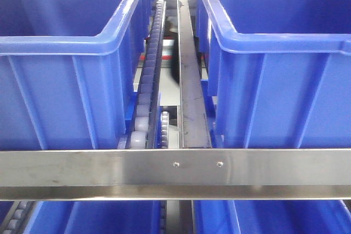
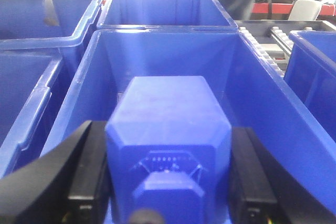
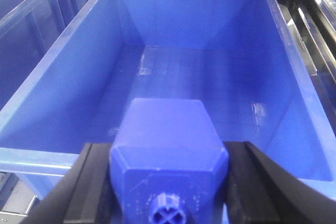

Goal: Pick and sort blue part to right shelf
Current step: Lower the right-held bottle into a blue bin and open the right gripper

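The front-facing camera is sitting close against the right shelf, looking level and slightly down along the roller track running between two blue bins. The left wrist camera is peering forward from just behind its gripper, low over a bin, with more bins lining up beyond. The right wrist camera is looking steeply down past its gripper into one open bin. All three views are sharing the rack's blue bins.

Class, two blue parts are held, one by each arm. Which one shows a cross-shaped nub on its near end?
The blue part between the right gripper fingers: a cross-marked round nub. The left gripper part shows a plain trapezoid-shaped block.
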